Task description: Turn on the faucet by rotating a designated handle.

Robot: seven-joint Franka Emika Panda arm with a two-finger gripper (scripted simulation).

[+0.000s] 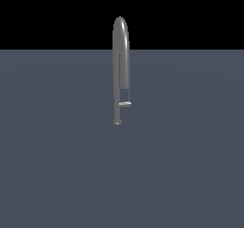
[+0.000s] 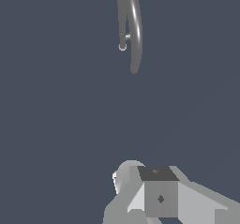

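Tall grey metal gooseneck faucet point(image 1: 120, 55) upright, tiny pale-tipped grey lever handle point(image 1: 125, 104) low on stem, claw point(image 2: 157, 195) well apart, grip state unclear.

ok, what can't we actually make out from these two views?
- Gripper: cut off by the wrist view's edge, fingertips hidden, so open or shut is unclear; absent from the exterior view.
- Handle: too small in both views to judge its angle.
- Faucet: its arch is cropped in the wrist view.
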